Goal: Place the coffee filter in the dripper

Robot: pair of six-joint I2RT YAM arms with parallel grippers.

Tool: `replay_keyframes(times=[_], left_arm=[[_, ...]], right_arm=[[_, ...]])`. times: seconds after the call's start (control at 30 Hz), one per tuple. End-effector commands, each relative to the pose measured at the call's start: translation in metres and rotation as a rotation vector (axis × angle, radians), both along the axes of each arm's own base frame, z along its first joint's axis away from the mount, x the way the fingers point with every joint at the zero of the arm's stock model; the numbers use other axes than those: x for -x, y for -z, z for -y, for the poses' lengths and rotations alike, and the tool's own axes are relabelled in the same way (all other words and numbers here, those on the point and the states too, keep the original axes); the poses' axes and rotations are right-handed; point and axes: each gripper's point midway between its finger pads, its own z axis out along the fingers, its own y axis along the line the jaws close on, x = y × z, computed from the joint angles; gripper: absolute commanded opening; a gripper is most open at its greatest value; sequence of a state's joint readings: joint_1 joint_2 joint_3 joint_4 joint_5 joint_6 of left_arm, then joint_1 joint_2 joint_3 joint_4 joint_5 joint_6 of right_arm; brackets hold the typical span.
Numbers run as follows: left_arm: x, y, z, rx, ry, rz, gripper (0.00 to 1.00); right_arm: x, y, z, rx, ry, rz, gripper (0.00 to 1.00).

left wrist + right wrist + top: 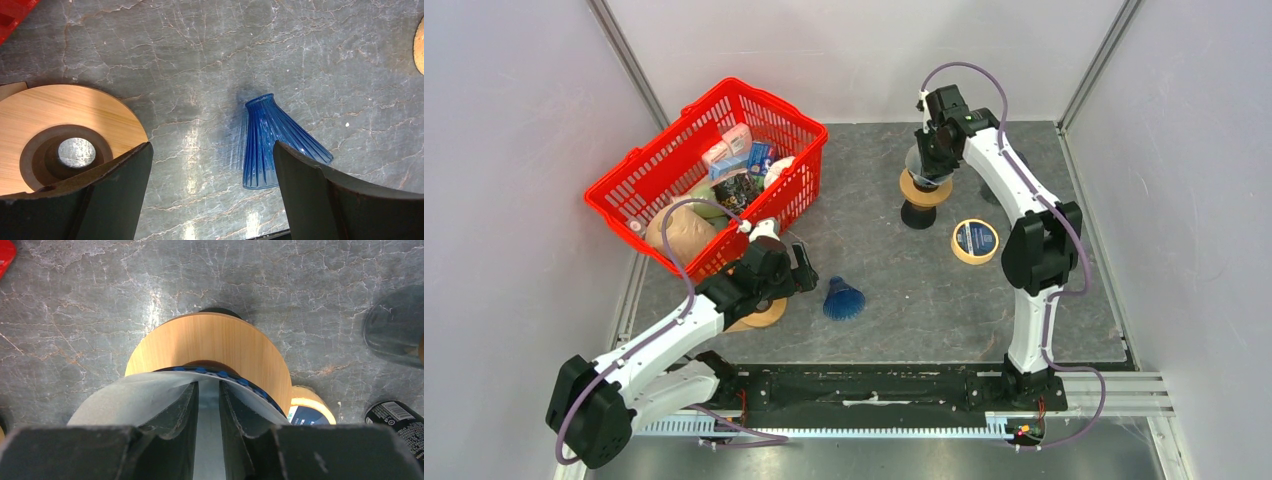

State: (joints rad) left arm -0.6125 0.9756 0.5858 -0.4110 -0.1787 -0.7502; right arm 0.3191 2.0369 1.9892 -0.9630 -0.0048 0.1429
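A white paper coffee filter (135, 397) sits in the blue-rimmed dripper (220, 373), which rests on a round wooden collar (215, 340) over a black stand (919, 215) at the back of the table. My right gripper (209, 385) reaches down inside the filter with its jaws a narrow gap apart, holding nothing; in the top view it (936, 150) hangs right over the dripper. My left gripper (212, 150) is wide open and empty, low over the table between a second wooden collar (60, 120) and a blue ribbed glass cone (272, 142) lying on its side.
A red basket (714, 170) full of groceries stands at the back left. A tape roll (975, 241) lies right of the stand. A black can (397, 422) and a dark glass object (395, 325) lie near the right arm. Grey walls enclose the table.
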Motion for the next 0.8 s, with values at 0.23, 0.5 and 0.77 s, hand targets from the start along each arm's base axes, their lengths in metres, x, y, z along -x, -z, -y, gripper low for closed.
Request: replay_keyframes(times=[0.23, 0.5, 0.77], left_arm=[[-0.014, -0.014, 0.002, 0.002, -0.006, 0.053, 0.96], [-0.014, -0.013, 0.002, -0.001, -0.004, 0.054, 0.96], [-0.013, -0.014, 0.0, -0.005, -0.006, 0.056, 0.96]], right_arm=[[-0.004, 0.0, -0.005, 0.003, -0.037, -0.004, 0.31], [-0.002, 0.003, -0.005, 0.009, -0.04, -0.016, 0.36], [-0.002, 0.004, -0.001, 0.079, -0.029, -0.006, 0.36]])
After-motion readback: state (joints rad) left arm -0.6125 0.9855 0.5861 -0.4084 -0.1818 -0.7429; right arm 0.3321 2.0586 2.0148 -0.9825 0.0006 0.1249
